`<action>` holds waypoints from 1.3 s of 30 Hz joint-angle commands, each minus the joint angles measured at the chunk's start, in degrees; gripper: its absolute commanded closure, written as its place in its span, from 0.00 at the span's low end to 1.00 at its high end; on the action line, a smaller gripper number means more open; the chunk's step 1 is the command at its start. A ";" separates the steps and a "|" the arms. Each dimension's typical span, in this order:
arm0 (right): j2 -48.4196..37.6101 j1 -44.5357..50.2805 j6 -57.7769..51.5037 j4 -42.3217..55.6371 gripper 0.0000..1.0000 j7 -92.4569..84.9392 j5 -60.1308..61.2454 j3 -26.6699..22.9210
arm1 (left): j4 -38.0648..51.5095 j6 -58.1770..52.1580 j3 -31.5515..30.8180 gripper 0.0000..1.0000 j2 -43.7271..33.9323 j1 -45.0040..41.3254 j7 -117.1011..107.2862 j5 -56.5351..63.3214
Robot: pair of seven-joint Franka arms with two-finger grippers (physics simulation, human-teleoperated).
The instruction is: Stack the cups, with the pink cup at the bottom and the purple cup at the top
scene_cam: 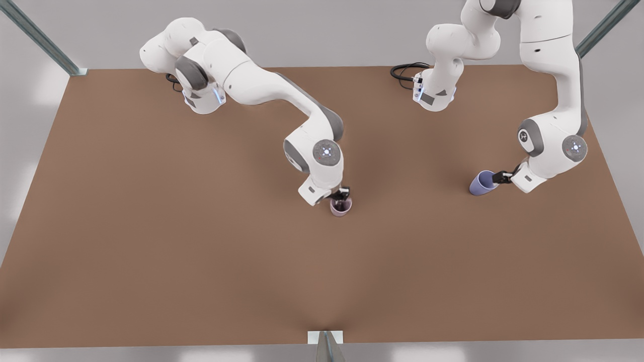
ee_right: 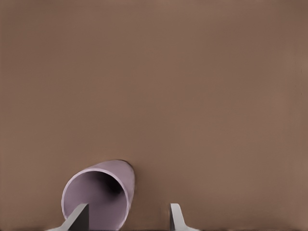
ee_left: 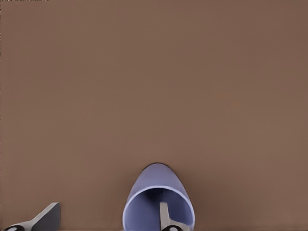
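The pink cup (scene_cam: 340, 207) stands mouth up near the table's middle. My right gripper (scene_cam: 342, 195) hangs over its rim, open: one finger (ee_right: 79, 217) reaches inside the pink cup (ee_right: 98, 190) and the other stays outside, so the right gripper (ee_right: 127, 214) straddles the cup's wall. Toward the front view's right sits the purple cup (scene_cam: 482, 183). My left gripper (scene_cam: 500, 177) is at its rim, also open: one finger (ee_left: 163, 215) is inside the purple cup (ee_left: 159, 185), the other well outside, and the left gripper (ee_left: 108, 214) spans the wall.
The brown table (scene_cam: 151, 226) stretches bare around both cups. Metal frame posts (scene_cam: 40, 37) stand at the far corners, and a bracket (scene_cam: 325, 339) sits at the near edge. Black cables (scene_cam: 405, 70) lie by one arm's base.
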 commanded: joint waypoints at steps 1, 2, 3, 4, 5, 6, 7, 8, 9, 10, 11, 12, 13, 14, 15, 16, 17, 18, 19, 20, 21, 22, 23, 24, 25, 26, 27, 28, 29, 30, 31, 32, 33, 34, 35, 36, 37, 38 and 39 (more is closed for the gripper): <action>-8.51 -5.55 -1.60 -7.52 0.09 0.01 0.24 -1.36 | -1.36 3.24 0.40 0.00 -0.11 0.09 12.28 0.05; -15.36 -12.23 -1.51 -13.85 0.00 -8.69 0.33 -0.84 | -1.63 3.77 0.75 0.00 -0.02 0.00 13.16 0.05; -22.57 -16.45 -1.34 -19.83 0.00 -14.50 0.51 -1.19 | -1.71 4.03 1.45 0.00 0.07 0.09 14.21 0.05; -26.80 -19.70 -1.16 -23.70 0.00 -15.21 -1.16 -2.06 | -2.76 4.47 1.45 0.00 0.07 0.09 14.22 -0.04; -33.47 -26.91 -0.63 -30.90 0.00 -21.00 -1.07 -2.42 | -4.00 6.05 1.45 0.00 0.07 0.00 14.22 -0.13; -35.68 -31.22 -2.21 -31.53 0.00 -29.17 -1.07 -2.51 | -4.00 6.05 1.45 0.00 0.16 0.00 14.22 -0.13; -36.47 -34.47 -6.69 -30.21 0.00 -38.75 -0.99 -3.03 | -4.09 6.05 1.45 0.00 0.24 0.00 14.22 -0.13; -37.35 -35.79 -10.30 -29.77 0.00 -39.73 -0.90 -4.44 | -4.09 6.05 1.45 0.00 0.60 0.00 14.22 -0.13; -36.91 -37.81 -10.22 -29.24 0.00 -43.93 -0.64 -5.58 | -4.17 5.96 1.45 0.00 0.77 0.00 14.22 -0.13; -36.30 -40.45 -9.78 -28.54 0.00 -48.43 -0.11 -5.58 | -4.17 5.96 1.45 0.00 1.21 0.00 14.22 -0.13; -35.95 -42.29 -10.13 -27.48 0.00 -48.61 -0.11 -5.32 | -4.17 6.05 1.45 0.00 1.65 0.01 14.22 -0.13; -34.89 -43.88 -9.69 -27.13 0.00 -48.43 -0.02 -4.27 | -4.17 6.05 1.45 0.00 2.09 0.00 14.22 -0.22; -34.98 -42.14 -9.42 -27.13 0.00 -48.17 -0.28 -4.35 | -4.17 6.05 1.45 0.00 2.27 0.09 14.22 -0.74; -32.17 -40.98 -6.97 -23.80 0.00 -48.52 -0.20 -4.44 | -4.17 6.14 1.45 0.00 3.23 0.00 14.22 -1.10; -28.92 -40.98 -6.97 -19.23 0.00 -48.44 0.07 -4.35 | -4.17 6.40 1.37 0.00 3.76 0.00 14.22 -1.18; -25.93 -40.98 -6.96 -15.01 0.00 -48.52 0.77 -4.26 | -4.17 6.49 1.37 0.00 4.29 0.00 14.22 -1.18; -25.84 -40.81 -7.40 -14.91 0.00 -48.61 0.77 -4.18 | -4.17 6.58 1.37 0.00 4.99 0.00 14.22 -1.27; -25.75 -40.98 -6.79 -15.09 0.00 -49.22 0.68 -4.18 | -4.17 6.58 1.28 0.00 5.78 0.00 14.22 -2.06; -25.66 -41.07 -6.78 -14.48 0.00 -51.60 0.68 -4.26 | -4.17 6.58 1.02 0.00 5.78 0.00 14.22 -2.85; -25.92 -41.42 -6.70 -14.65 0.00 -51.60 0.86 -4.18 | -4.17 6.58 0.93 0.00 5.87 0.00 14.22 -3.03; -25.93 -41.51 -6.61 -14.57 0.00 -51.60 0.95 -4.26 | -4.17 6.49 0.93 0.05 6.22 0.00 14.22 -4.95; -26.10 -41.16 -6.87 -14.48 0.00 -51.51 1.03 -4.26 | -4.17 6.49 0.58 0.16 6.66 0.00 14.22 -6.28; -26.10 -41.77 -6.96 -14.48 0.00 -51.51 1.56 -4.44 | -4.09 6.49 0.49 0.29 6.93 0.01 14.30 -6.28; -26.10 -41.95 -6.61 -14.39 0.00 -51.51 1.56 -4.70 | -4.09 6.49 0.40 0.35 6.93 0.09 14.30 -6.28; -26.10 -42.21 -6.61 -14.30 0.00 -51.51 1.56 -4.70 | -4.09 6.58 0.40 0.39 7.28 0.01 14.30 -6.28; -25.75 -42.30 -6.79 -14.48 0.00 -51.51 1.56 -4.70 | -4.09 6.58 0.40 0.40 7.36 0.01 14.30 -6.28; -25.66 -42.39 -6.61 -14.48 0.00 -51.51 1.65 -4.70 | -4.09 6.58 0.40 0.42 7.36 0.09 14.30 -6.28; -25.66 -42.30 -6.52 -14.39 0.00 -51.51 1.65 -4.70 | -4.09 6.58 0.31 0.46 7.36 0.09 14.30 -6.28; -25.66 -42.47 -6.61 -14.48 0.00 -51.51 1.65 -4.70 | -4.09 6.58 0.31 0.51 7.36 0.09 14.30 -6.28; -25.75 -42.91 -7.05 -14.39 0.00 -51.51 1.65 -4.70 | -4.09 6.58 0.31 0.53 7.36 0.09 14.30 -6.28; -25.84 -43.62 -7.23 -14.39 0.00 -51.42 2.00 -4.70 | -4.09 6.49 0.14 0.58 7.36 0.01 14.22 -6.28; -25.75 -43.53 -7.23 -14.48 0.00 -51.51 2.00 -4.70 | -4.00 6.49 0.14 0.62 7.36 0.09 14.22 -6.28; -25.84 -43.27 -7.23 -14.39 0.00 -51.51 2.00 -4.62 | -4.00 6.58 0.14 0.64 7.36 0.00 14.22 -6.28; -26.01 -42.92 -7.23 -14.39 0.00 -51.68 1.83 -4.62 | -4.00 6.49 0.14 0.67 7.36 0.00 14.22 -6.28; -26.28 -43.09 -7.23 -14.39 0.00 -51.95 1.91 -4.62 | -4.00 6.49 0.14 0.69 7.36 0.00 14.22 -6.28; -26.19 -42.65 -7.14 -14.30 0.00 -51.60 1.74 -4.35 | -4.00 6.49 0.05 0.71 7.36 0.00 14.22 -6.28; -26.28 -42.92 -7.14 -14.30 0.00 -51.77 1.83 -4.35 | -3.91 6.49 0.05 0.72 7.28 0.00 14.22 -6.28; -26.54 -42.65 -7.23 -14.30 0.00 -51.60 1.82 -4.35 | -3.91 6.49 0.05 0.73 7.28 0.00 14.22 -6.28; -26.63 -42.74 -7.23 -14.21 0.00 -51.51 2.00 -4.35 | -3.82 6.40 0.14 0.77 7.28 0.00 14.22 -6.37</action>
